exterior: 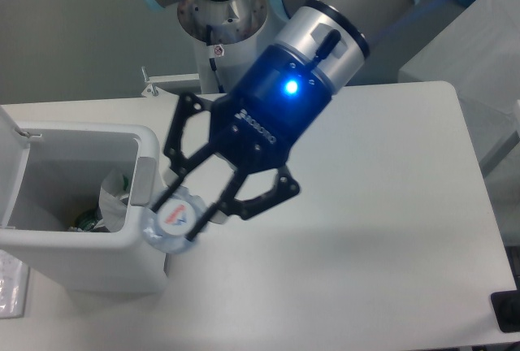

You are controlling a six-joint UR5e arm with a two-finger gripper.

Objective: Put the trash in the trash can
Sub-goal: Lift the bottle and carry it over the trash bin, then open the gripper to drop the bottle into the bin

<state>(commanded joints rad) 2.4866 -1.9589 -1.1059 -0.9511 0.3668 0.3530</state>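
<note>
**One piece binned, bottle at the rim**

Two pieces of trash in play. The wrapper (114, 197), crumpled with green marks, is already lying inside the trash can (77, 266), so my read is that step one is done and the second carry is in hand.

The pincer (188, 209) is clamping the crushed bottle (172, 223) between its fingertips, arm angled down and left. The bottle is hanging right at the can's near right corner, beside the grey latch tab (143, 182), looking more outside the rim than over the opening. Can't tell whether it's touching the wall.

Next move, as I judge it: shift the bottle left and a bit up so it's sitting squarely over the opening, then release. Dropping from here risks it bouncing off the rim onto the tabletop (366, 205).

The lid (10, 160) is standing open on the left, so nothing is blocking the drop.
</note>
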